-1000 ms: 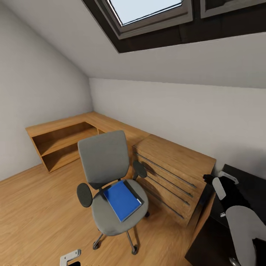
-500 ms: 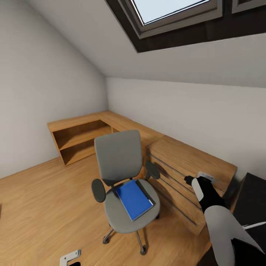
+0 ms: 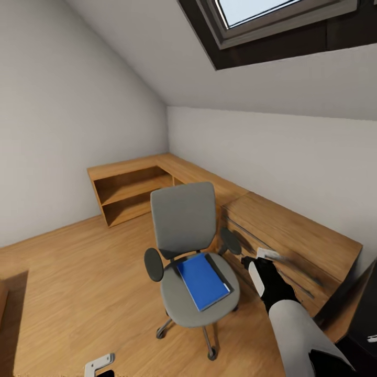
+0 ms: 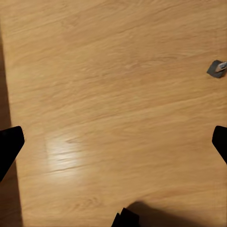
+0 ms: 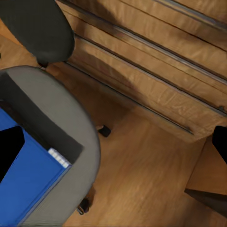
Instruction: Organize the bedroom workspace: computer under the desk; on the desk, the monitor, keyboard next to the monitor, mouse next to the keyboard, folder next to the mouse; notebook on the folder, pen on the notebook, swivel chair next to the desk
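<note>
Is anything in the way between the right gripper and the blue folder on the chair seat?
Nothing visible is. The right gripper, open, hangs above the floor beside the swivel chair, near its black armrest. The folder lies uncovered on the seat.

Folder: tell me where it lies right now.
In the head view the folder lies flat on the seat of the swivel chair, in front of the backrest, left of the wooden dresser and the right pincer.

Soft, even daylight enters through the skylight. The floor carries a pale glare patch and dark shadow strips. Wide-angle stretching bends the head view's edges.
</note>
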Robot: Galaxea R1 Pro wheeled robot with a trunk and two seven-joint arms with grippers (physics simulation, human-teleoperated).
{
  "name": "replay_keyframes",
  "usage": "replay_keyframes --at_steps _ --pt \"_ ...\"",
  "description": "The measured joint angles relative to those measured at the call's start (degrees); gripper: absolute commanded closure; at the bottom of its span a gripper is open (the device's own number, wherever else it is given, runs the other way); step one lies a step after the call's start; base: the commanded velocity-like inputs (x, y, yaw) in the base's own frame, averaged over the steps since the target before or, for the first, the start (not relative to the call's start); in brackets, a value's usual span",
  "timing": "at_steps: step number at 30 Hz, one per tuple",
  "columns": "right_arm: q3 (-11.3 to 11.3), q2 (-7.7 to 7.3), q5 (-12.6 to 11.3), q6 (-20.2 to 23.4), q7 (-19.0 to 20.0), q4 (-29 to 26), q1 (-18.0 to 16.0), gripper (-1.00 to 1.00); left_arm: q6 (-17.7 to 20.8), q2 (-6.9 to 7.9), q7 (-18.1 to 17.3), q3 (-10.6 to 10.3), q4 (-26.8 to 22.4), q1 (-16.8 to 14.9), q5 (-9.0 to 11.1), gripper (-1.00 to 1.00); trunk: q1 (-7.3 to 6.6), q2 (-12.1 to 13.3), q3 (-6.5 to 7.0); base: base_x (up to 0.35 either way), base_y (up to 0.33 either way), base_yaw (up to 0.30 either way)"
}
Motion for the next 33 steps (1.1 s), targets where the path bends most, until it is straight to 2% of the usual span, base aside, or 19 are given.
replay_keyframes --at_steps 6,8,10,13,23,28,33 --pt "3.55 0.42 0.21 -0.74 -0.04 0.04 0.58 -1.0 -0.16 -0.03 -0.01 0.0 0.0 0.0 0.0 -1.0 0.0 0.0 -0.39 0.0 0.0 0.193" --pt "5.19 0.48 0.22 -1.59 -0.12 0.01 1.37 -1.0 -0.17 -0.03 -0.01 0.0 0.0 0.0 0.0 -1.0 0.0 0.0 -0.52 0.0 0.0 0.204" --pt "7.8 0.54 0.21 -3.63 -0.29 -0.03 2.4 -1.0 -0.17 -0.03 -0.01 0.0 0.02 0.0 0.0 -1.0 0.0 0.0 -0.65 0.0 0.0 0.207" --pt "9.11 0.54 0.24 -5.29 -0.3 -0.05 2.78 -1.0 -0.18 -0.03 -0.05 0.0 0.01 0.0 0.01 -1.0 0.0 0.0 -0.84 0.0 0.0 0.208" --pt "9.69 0.15 0.02 -6.07 0.21 -0.16 2.97 -1.0 -0.25 0.01 -0.15 0.0 0.02 -0.01 -0.02 -1.0 -0.02 -0.01 -1.25 0.073 0.022 0.115" --pt "9.56 -0.91 -0.25 -5.94 4.27 -0.15 2.98 -1.0 -0.17 0.08 -0.2 0.0 0.0 -0.01 0.0 -1.0 -0.01 -0.01 -1.26 0.142 0.047 0.004" --pt "9.59 -1.06 -0.39 -5.75 7.67 -0.13 2.98 -1.0 -0.13 0.2 -0.2 0.13 -0.41 -0.01 0.07 -1.0 0.0 0.0 -1.26 0.012 0.004 0.0"
